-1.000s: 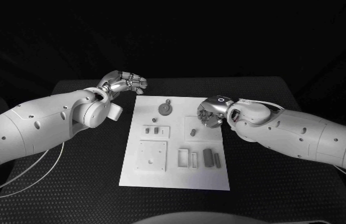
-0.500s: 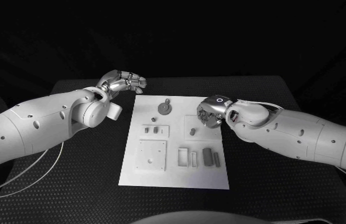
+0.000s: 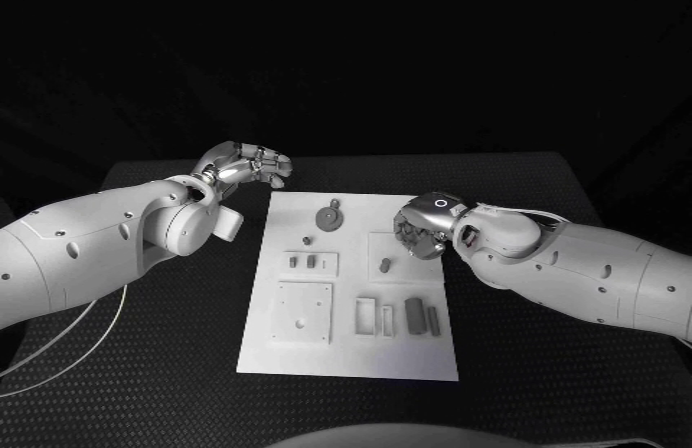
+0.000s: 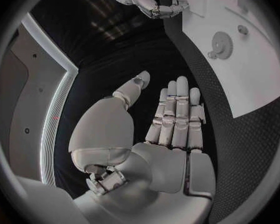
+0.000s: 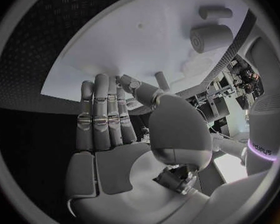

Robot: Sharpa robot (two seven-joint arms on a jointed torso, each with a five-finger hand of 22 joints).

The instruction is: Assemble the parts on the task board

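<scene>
Since the earlier frames the right robot hand (image 3: 421, 230) has crept slightly toward the lower left of the head view, further over the right edge of the task board (image 3: 353, 358); the left robot hand (image 3: 248, 163) has kept its place off the board's upper left corner, over the bench (image 3: 173, 348).

Both robot hands hold nothing. The right wrist view shows the right one with bent fingers (image 5: 107, 115) and the thumb closed in to their tips above the white board, and the left wrist view shows the left one part open, with bent fingers side by side.

On the board, the round gear-like part (image 3: 333, 216) lies near the top centre. A small upright peg (image 3: 387, 264) stands just below and left of the right robot hand. Two dark bars (image 3: 420, 314) lie in the lower right, beside pale slotted holders (image 3: 374, 315), and a square plate (image 3: 304, 311) sits lower left.

These parts look small, rigid and light, probably hard plastic or metal, so they should not deform but could skid on the smooth board or tip if nudged. My judgement is that the peg wants a fingertip pinch across its sides near the top, and the bars a pinch across their narrow width at mid-length, which keeps them level.
</scene>
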